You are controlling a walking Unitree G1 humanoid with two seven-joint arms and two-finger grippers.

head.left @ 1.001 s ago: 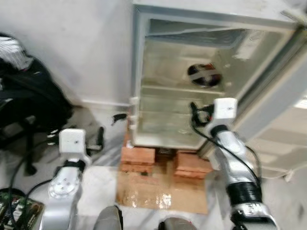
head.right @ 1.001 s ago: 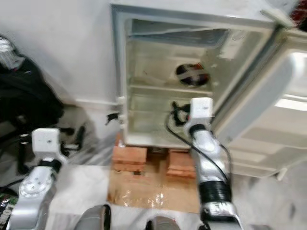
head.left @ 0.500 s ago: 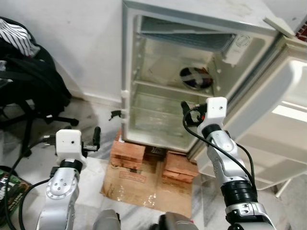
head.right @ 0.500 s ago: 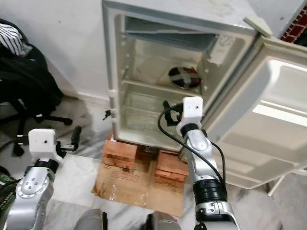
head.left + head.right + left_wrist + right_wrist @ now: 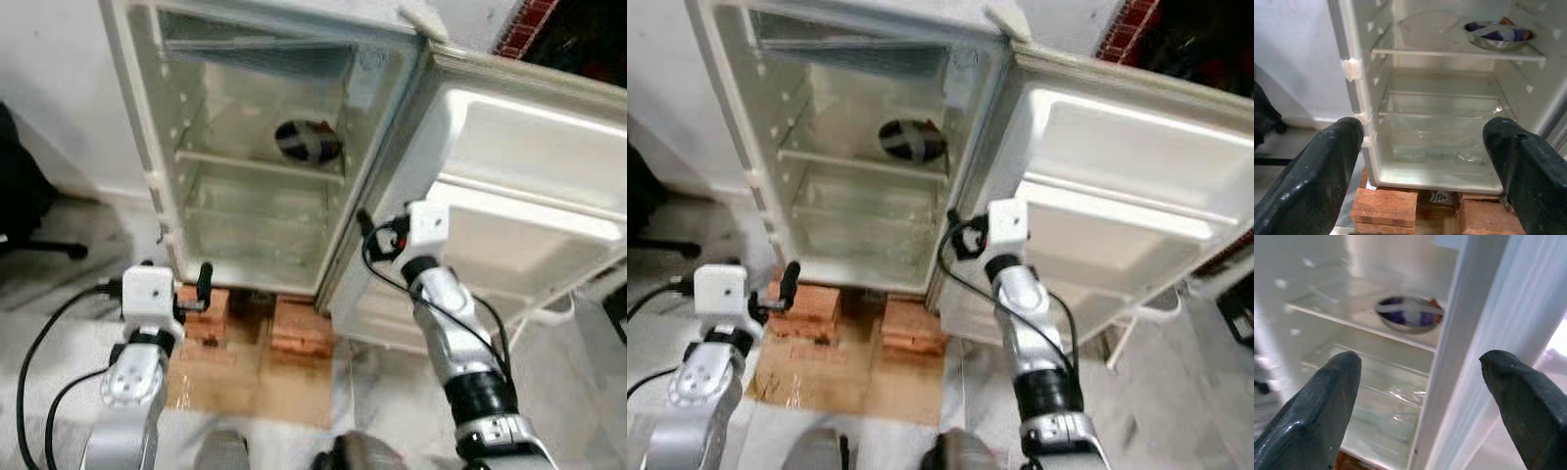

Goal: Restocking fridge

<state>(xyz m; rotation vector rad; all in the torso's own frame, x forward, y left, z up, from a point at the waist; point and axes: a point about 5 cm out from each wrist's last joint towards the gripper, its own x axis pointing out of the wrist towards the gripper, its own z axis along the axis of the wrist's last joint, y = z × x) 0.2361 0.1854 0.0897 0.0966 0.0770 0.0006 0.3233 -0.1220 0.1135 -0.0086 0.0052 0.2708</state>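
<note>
The left gripper [image 5: 1420,161] hangs wide apart and empty before the small white fridge [image 5: 147,147]; the right gripper [image 5: 1420,396], equally wide and empty, sits near the fridge's hinge edge beside its open white door [image 5: 529,186]. A round steel bowl holding purple-wrapped items [image 5: 1498,35] rests on the upper shelf. The fridge stands on red bricks [image 5: 299,328] over brown cardboard [image 5: 255,382] on a grey marbled floor [image 5: 59,313].

A small white fridge [image 5: 176,176] stands open on red bricks [image 5: 299,328]; a dark round metal bowl [image 5: 308,140] sits at the right edge of its upper shelf [image 5: 235,164].
</note>
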